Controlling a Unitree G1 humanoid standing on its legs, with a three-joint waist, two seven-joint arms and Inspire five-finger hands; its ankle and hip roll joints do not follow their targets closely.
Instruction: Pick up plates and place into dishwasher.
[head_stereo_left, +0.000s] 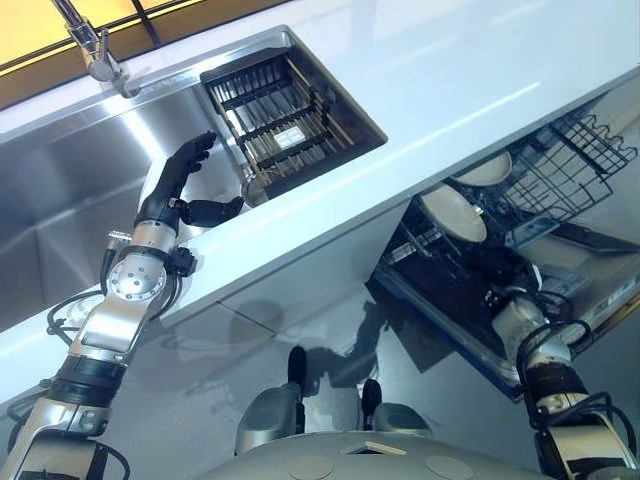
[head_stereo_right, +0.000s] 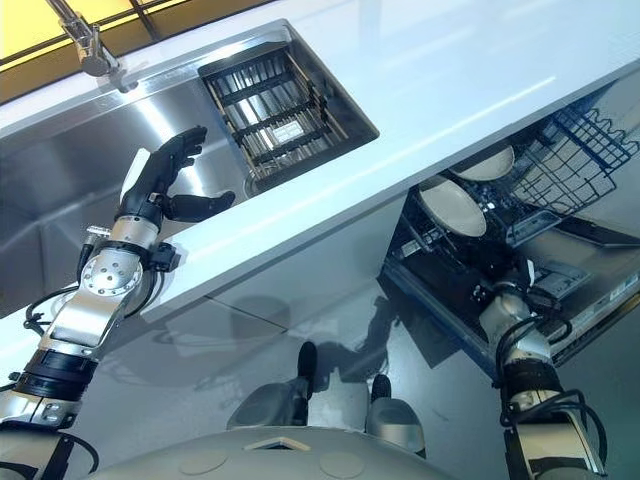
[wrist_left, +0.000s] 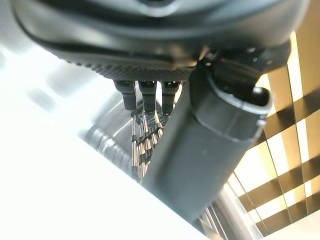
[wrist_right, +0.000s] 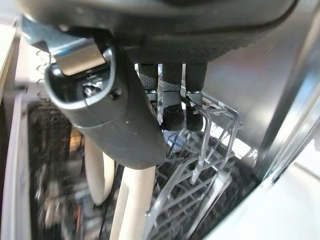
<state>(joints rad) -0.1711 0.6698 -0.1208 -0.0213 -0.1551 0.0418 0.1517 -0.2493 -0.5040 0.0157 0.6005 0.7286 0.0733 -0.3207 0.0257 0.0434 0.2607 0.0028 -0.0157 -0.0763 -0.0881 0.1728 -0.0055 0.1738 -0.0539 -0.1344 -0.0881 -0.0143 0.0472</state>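
Observation:
Two cream plates (head_stereo_left: 452, 213) (head_stereo_left: 487, 170) stand on edge in the lower rack (head_stereo_left: 440, 265) of the open dishwasher under the counter. My right hand (head_stereo_left: 498, 268) is down in that rack, just beside the nearer plate. In the right wrist view its thumb (wrist_right: 125, 125) and straight fingers (wrist_right: 172, 95) are closed, with the plates' rims (wrist_right: 132, 200) showing past the thumb among the clear tines. My left hand (head_stereo_left: 170, 185) is raised over the steel sink (head_stereo_left: 70, 170), open and holding nothing, close to a dark dish rack (head_stereo_left: 285, 115).
A white counter (head_stereo_left: 450, 90) runs between the sink and the dishwasher. A faucet (head_stereo_left: 95, 45) stands at the sink's back. The dishwasher's upper wire basket (head_stereo_left: 570, 150) is pulled out above the plates, and its door (head_stereo_left: 600, 290) lies open by my right arm.

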